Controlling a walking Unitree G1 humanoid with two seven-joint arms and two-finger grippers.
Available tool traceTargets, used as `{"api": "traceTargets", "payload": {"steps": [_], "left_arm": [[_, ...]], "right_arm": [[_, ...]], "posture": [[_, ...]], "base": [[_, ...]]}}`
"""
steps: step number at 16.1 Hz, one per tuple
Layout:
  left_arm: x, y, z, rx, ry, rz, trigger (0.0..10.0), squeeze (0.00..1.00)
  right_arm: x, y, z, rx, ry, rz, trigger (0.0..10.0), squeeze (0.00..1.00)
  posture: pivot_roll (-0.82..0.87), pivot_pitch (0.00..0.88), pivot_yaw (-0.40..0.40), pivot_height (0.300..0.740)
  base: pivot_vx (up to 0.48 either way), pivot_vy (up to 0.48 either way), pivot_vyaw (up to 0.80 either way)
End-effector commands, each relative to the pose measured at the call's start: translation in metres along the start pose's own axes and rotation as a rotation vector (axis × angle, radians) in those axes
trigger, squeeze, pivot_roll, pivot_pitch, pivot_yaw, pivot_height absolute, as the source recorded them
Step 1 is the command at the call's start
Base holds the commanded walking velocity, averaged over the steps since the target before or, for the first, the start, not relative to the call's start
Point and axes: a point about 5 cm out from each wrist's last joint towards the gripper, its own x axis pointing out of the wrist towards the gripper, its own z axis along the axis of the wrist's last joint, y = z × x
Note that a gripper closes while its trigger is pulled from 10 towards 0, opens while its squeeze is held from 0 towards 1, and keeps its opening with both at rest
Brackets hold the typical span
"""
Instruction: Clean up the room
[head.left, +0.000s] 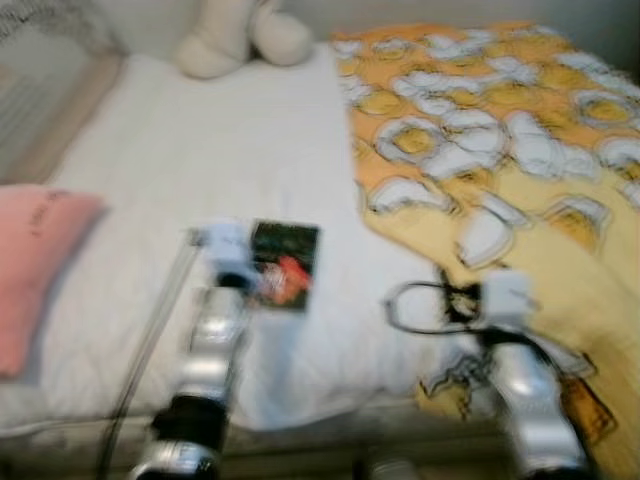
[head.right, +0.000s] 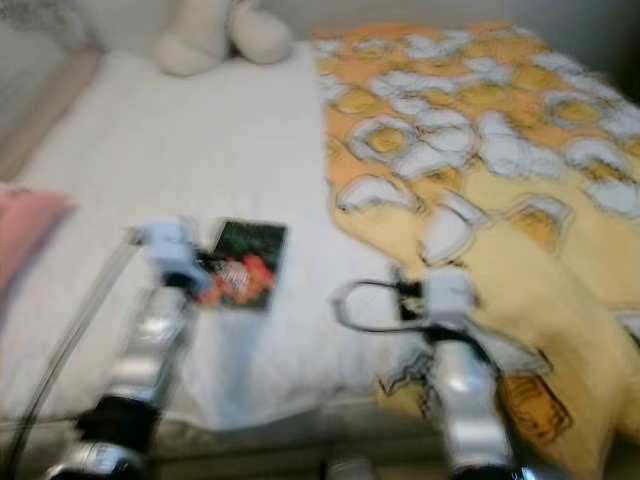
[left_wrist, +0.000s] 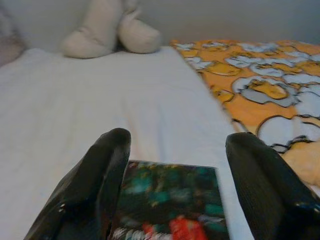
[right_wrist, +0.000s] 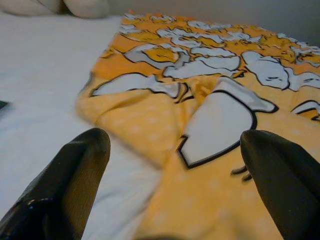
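White bed (head.left: 200, 150), head views motion-blurred. Dark book (head.left: 286, 262) is lying near the foot edge; cover unreadable. Left claw (left_wrist: 175, 165) is hovering spread over it. Right claw (right_wrist: 175, 165) is gaping over the yellow blanket (head.left: 500, 150) edge.

The right gripper (right_wrist: 175, 185) has its two long black fingers (right_wrist: 67, 180) spread wide apart, low over a rumpled orange-and-yellow blanket printed with white cartoon shapes (right_wrist: 210, 115). The blanket lies on a white bed sheet (right_wrist: 40, 80). Two cream plush shapes (right_wrist: 60, 6) sit far behind.
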Motion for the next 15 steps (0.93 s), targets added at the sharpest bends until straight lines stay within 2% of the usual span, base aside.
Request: {"api": "traceTargets", "payload": {"steps": [1, 2, 4, 5, 6, 7, 8, 12, 13, 15], "left_arm": [[0.000, 0.013, -0.001, 0.038, 0.012, 0.030, 10.0, 0.00], [0.006, 0.009, -0.006, 0.059, 0.057, -0.003, 10.0, 0.00], [0.023, 0.012, -0.028, 0.128, 0.283, -0.022, 10.0, 0.00], [0.030, 0.016, -0.031, 0.037, 0.349, 0.000, 10.0, 0.00], [0.033, 0.011, -0.031, -0.025, 0.375, -0.018, 10.0, 0.00], [0.035, 0.002, -0.033, -0.073, 0.405, -0.071, 10.0, 0.00], [0.033, -0.006, -0.038, -0.082, 0.438, -0.116, 10.0, 0.00], [0.035, -0.014, -0.039, -0.112, 0.430, -0.122, 10.0, 0.00], [0.033, -0.011, -0.043, -0.051, 0.442, -0.110, 10.0, 0.00], [0.036, 0.002, -0.035, -0.015, 0.367, -0.018, 10.0, 0.00]], "right_arm": [[0.002, 0.009, 0.005, 0.013, -0.022, 0.025, 10.0, 0.00], [0.001, 0.009, 0.004, 0.020, -0.016, 0.023, 10.0, 0.00], [-0.008, 0.002, -0.006, 0.043, 0.039, 0.003, 10.0, 0.00], [-0.016, -0.004, -0.016, 0.052, 0.085, -0.015, 10.0, 0.00], [-0.023, -0.007, -0.022, 0.053, 0.112, -0.026, 10.0, 0.00], [-0.030, -0.008, -0.024, 0.048, 0.123, -0.023, 10.0, 0.00], [-0.039, -0.008, -0.024, 0.035, 0.129, -0.011, 10.0, 0.00], [-0.063, -0.017, -0.024, 0.009, 0.155, -0.009, 10.0, 0.00], [-0.070, -0.019, -0.024, 0.002, 0.167, -0.010, 10.0, 0.00], [-0.079, -0.018, -0.022, -0.011, 0.178, 0.008, 10.0, 0.00]], "posture": [[-0.21, 0.000, 0.061, 0.703], [-0.21, 0.000, 0.054, 0.703], [-0.22, 0.005, 0.053, 0.703], [-0.23, 0.032, 0.046, 0.703], [-0.24, 0.050, 0.043, 0.703], [-0.26, 0.080, 0.041, 0.703], [-0.28, 0.102, 0.040, 0.703], [-0.32, 0.164, 0.028, 0.703], [-0.33, 0.185, 0.024, 0.703], [-0.35, 0.203, 0.023, 0.703]], "base": [[0.480, 0.000, 0.00], [0.480, 0.000, 0.00], [0.000, 0.000, 0.00], [0.000, 0.000, 0.00], [0.000, 0.000, 0.00], [0.000, 0.000, 0.00], [0.000, 0.000, 0.00], [0.000, 0.000, 0.00], [0.000, 0.000, 0.00], [0.000, 0.000, 0.00]]}}
